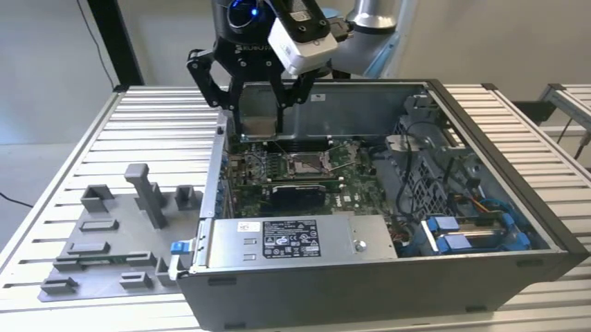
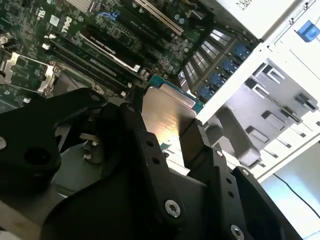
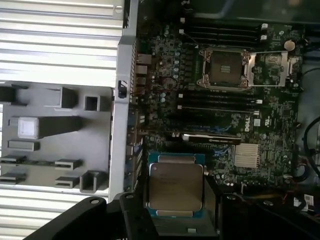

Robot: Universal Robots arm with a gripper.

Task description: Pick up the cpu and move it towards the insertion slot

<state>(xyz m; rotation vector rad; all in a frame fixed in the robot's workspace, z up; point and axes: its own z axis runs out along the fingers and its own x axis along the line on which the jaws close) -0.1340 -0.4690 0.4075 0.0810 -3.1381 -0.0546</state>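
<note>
Item: the gripper is hanging above the far-left corner of the open computer case in the exterior view, its black fingers pointing down just inside the case's far wall. Held item: the cpu is sitting clamped between the fingers, which are closing flat on its two opposite edges and are spread no wider than the chip itself; in the second wrist view the cpu is showing its silvery face catching light, with a green-tan rim along one edge. In the exterior view the chip is appearing as a small tan-grey square between the fingertips, though the outline there is hard to make out. Target: the insertion slot is lying open on the green motherboard, a shiny metal frame around a dull tan centre, well apart from the held cpu in the first wrist view; in the exterior view the insertion slot is sitting below and to the exterior view's right of the gripper. Surroundings: a grey fixture plate with upright blocks is resting on the ribbed metal table to the exterior view's left of the case, and a silver power supply is occupying the case's near edge.
</note>
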